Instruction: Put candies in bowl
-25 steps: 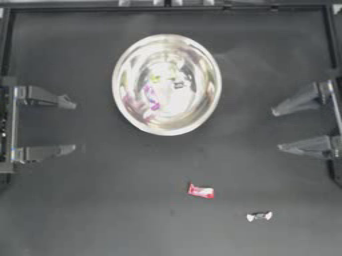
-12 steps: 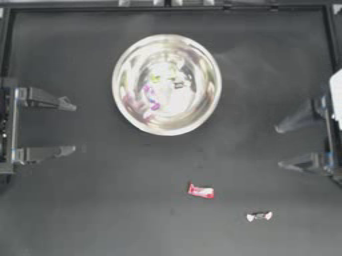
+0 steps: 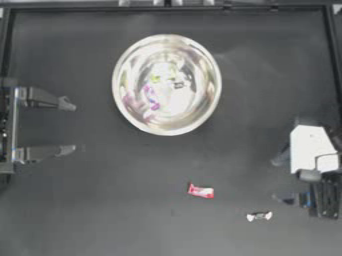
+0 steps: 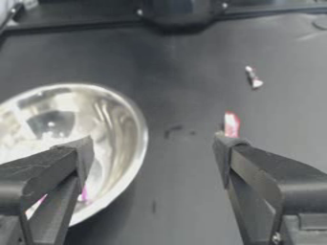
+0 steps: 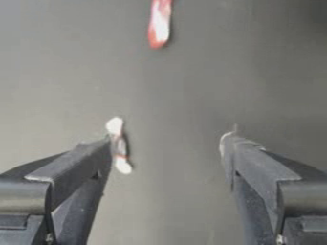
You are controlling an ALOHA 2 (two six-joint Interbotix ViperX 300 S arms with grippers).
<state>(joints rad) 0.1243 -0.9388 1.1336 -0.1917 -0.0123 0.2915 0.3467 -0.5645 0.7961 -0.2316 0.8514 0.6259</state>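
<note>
The shiny silver bowl (image 3: 203, 59) stands at the table's middle back, with a green candy (image 3: 157, 78), a purple candy (image 3: 151, 95) and a silvery one (image 3: 179, 85) inside. A red-pink candy (image 3: 201, 191) and a silvery-white candy (image 3: 259, 216) lie on the table toward the front. My right gripper (image 3: 284, 179) is open at the right, just behind the silvery-white candy (image 5: 118, 146), which lies beside one fingertip; the red-pink candy (image 5: 158, 24) lies farther off. My left gripper (image 3: 69, 127) is parked open at the left, with the bowl (image 4: 125, 125) ahead of it.
A raised dark frame (image 3: 167, 6) borders the table at the back and sides. Bare dark table lies between the bowl and the two loose candies, and across the front left.
My right arm has swung from the right edge toward the table's front, bringing its open gripper down close to the silvery-white candy. The left arm, the bowl and the candies have not moved.
</note>
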